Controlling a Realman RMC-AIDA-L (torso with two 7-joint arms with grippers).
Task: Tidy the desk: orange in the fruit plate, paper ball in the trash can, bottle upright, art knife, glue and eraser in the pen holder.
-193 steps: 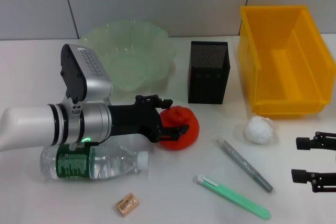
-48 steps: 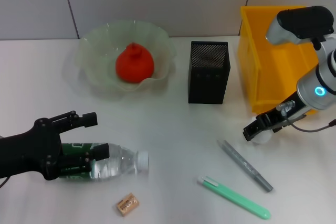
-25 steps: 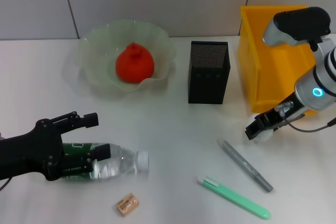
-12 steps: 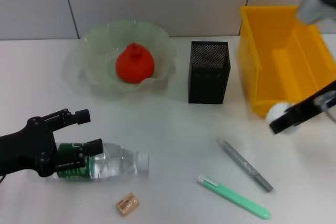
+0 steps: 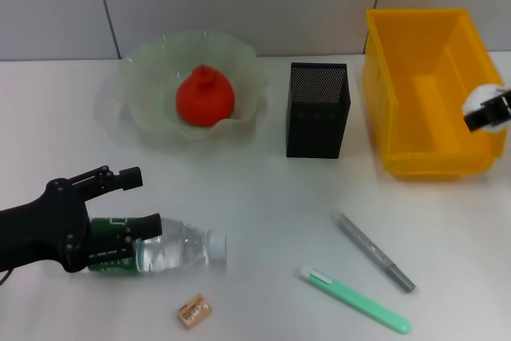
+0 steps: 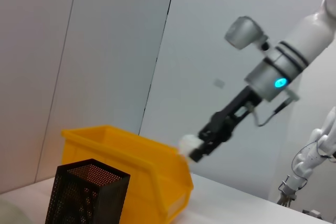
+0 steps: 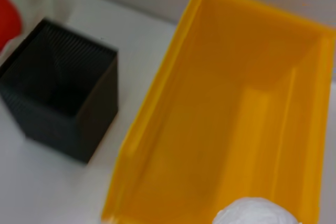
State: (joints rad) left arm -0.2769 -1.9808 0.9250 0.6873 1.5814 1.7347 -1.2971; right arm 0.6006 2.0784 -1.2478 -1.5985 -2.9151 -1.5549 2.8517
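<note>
Head view looks down over the desk; both wrist views share the trash can (image 7: 173, 129).

We find the right gripper (image 5: 489, 113) raised at the far right, fingers clamped on the paper ball (image 5: 481, 98). The left gripper (image 5: 136, 201) is raised at the near left, arm level, fingers spread

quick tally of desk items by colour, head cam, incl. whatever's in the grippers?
Green: 3 - fruit plate, bottle, art knife
Red-orange: 1 - orange
Black: 1 - pen holder
Yellow: 1 - trash can
White: 1 - paper ball
Grey: 1 - pen
Tan: 1 - eraser
Total: 9
</note>
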